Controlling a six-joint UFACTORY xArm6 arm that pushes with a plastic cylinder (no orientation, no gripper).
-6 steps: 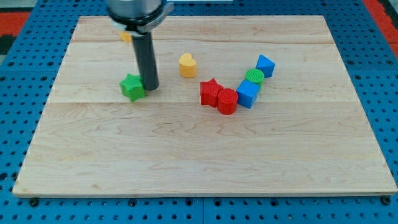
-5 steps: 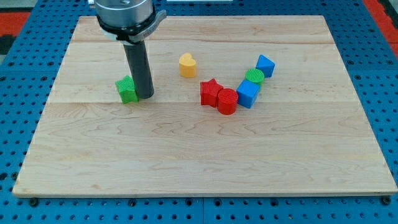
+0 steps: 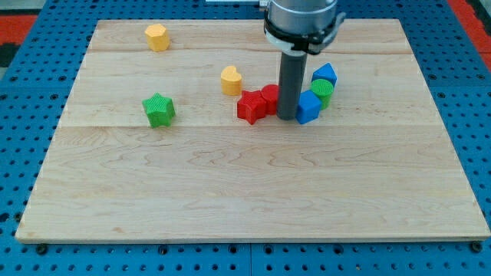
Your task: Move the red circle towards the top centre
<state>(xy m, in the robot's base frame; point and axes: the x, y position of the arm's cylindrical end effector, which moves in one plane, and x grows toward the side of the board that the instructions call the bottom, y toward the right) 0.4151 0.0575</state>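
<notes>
1. Bright, even light covers the whole wooden board (image 3: 245, 184), with no dim corners.
2. Shadows are soft and short: only a faint dark smudge sits at the foot of the rod by my tip (image 3: 287, 117), suggesting diffuse light from above.
3. No harsh glare on the wood; the metal collar at the rod's upper end shows a mild sheen.
4. Focus is sharp across the view; the green star (image 3: 159, 110) shows crisp edges and ribbing.
5. Board edges look straight, without noticeable distortion or motion blur.
</notes>
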